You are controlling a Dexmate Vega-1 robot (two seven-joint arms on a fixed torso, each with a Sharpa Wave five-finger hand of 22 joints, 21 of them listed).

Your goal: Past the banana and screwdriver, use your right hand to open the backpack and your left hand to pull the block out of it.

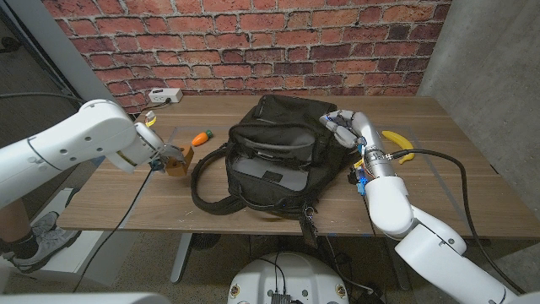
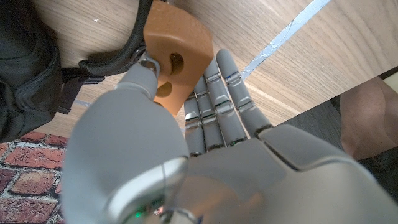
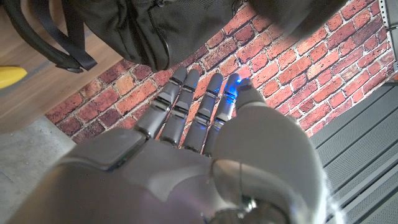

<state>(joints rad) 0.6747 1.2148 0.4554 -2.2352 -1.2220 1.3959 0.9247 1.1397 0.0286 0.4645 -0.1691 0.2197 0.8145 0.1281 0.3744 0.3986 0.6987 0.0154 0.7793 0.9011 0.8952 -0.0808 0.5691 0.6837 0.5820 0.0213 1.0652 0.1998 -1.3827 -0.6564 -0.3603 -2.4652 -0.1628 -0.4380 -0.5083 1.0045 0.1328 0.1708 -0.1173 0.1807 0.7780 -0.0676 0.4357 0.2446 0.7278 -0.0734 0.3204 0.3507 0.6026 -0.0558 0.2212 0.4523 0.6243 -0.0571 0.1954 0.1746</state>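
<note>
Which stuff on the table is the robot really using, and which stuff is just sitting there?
Using:
backpack, unzipped and open
wooden block, held by the left robot hand beside the bag
right robot hand, up against the backpack's side

Just sitting there:
banana, near the right arm
orange toy carrot
white power strip, by the brick wall

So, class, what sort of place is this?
Probably an indoor robot test room, not a home: a brick-pattern wall, one wooden table, and a power strip cabled by the wall.
</note>
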